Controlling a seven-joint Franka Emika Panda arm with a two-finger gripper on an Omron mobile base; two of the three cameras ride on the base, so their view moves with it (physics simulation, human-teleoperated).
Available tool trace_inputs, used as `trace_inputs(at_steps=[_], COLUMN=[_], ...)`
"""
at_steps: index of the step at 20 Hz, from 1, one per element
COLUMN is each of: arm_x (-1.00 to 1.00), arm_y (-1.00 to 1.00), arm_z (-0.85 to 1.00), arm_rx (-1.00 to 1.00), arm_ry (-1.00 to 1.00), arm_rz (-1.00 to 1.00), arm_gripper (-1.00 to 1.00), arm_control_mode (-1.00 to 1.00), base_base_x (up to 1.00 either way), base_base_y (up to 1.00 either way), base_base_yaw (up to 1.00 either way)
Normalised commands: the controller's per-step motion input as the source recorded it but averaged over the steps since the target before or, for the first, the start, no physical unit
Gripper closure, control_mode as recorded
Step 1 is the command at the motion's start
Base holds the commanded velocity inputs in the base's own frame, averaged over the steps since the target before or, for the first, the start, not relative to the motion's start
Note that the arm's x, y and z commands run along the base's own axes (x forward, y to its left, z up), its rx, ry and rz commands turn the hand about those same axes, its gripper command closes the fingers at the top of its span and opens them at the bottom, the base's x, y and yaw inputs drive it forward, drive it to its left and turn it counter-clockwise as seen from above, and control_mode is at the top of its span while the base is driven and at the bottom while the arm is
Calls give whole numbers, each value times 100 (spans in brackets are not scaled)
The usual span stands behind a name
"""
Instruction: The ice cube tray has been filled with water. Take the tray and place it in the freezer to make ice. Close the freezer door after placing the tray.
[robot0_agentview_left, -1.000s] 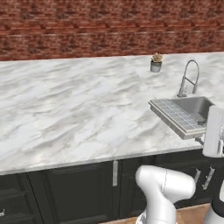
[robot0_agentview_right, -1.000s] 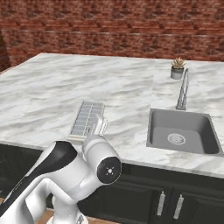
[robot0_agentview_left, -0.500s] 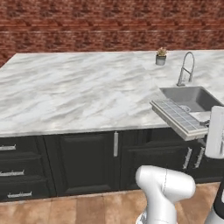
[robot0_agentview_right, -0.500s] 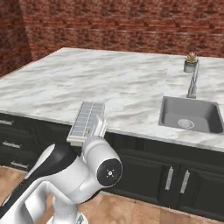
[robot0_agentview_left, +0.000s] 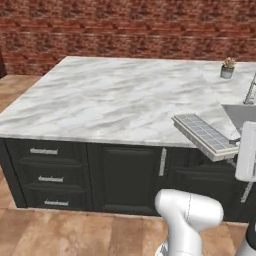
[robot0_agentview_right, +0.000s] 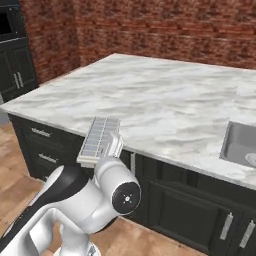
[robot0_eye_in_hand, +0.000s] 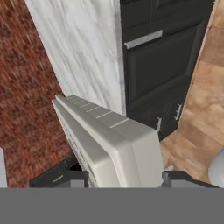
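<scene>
The ice cube tray (robot0_agentview_left: 205, 135) is a pale grey rectangle with a grid of bluish cells of water (robot0_agentview_left: 199, 129). It hangs in the air in front of the counter's edge, roughly level. My gripper (robot0_agentview_left: 236, 146) is shut on its near right end in the left base view. In the right base view the tray (robot0_agentview_right: 98, 137) sticks out above my arm, with the gripper (robot0_agentview_right: 111, 148) at its side. Seen from the hand, the tray (robot0_eye_in_hand: 109, 135) runs away between the dark fingertips (robot0_eye_in_hand: 70, 177). The freezer and the freezer door are out of view.
A marble island counter (robot0_agentview_left: 115, 100) on dark cabinets (robot0_agentview_left: 125, 175) stands ahead, with a sink (robot0_agentview_right: 242, 145), a faucet (robot0_agentview_left: 250, 90) and a small potted plant (robot0_agentview_left: 228, 68) at its right. A brick wall (robot0_agentview_left: 125, 30) lies behind. Wooden floor (robot0_agentview_left: 75, 232) spreads below, and tall dark cabinets (robot0_agentview_right: 15, 70) stand far left.
The whole picture has shifted: the base has backed away from the counter, which now shows its cabinets and the floor. The tray stays in the gripper.
</scene>
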Motion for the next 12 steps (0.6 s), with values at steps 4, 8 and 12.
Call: trace_inputs(at_steps=[4,8,12], arm_x=[0,0,0], arm_y=[0,0,0], arm_z=[0,0,0], arm_rx=[0,0,0], arm_ry=[0,0,0], arm_rz=[0,0,0], arm_gripper=[100,100,100], arm_control_mode=[100,100,100], base_base_x=[9,19,36], base_base_y=[62,74,83], base_base_yaw=[32,30,29])
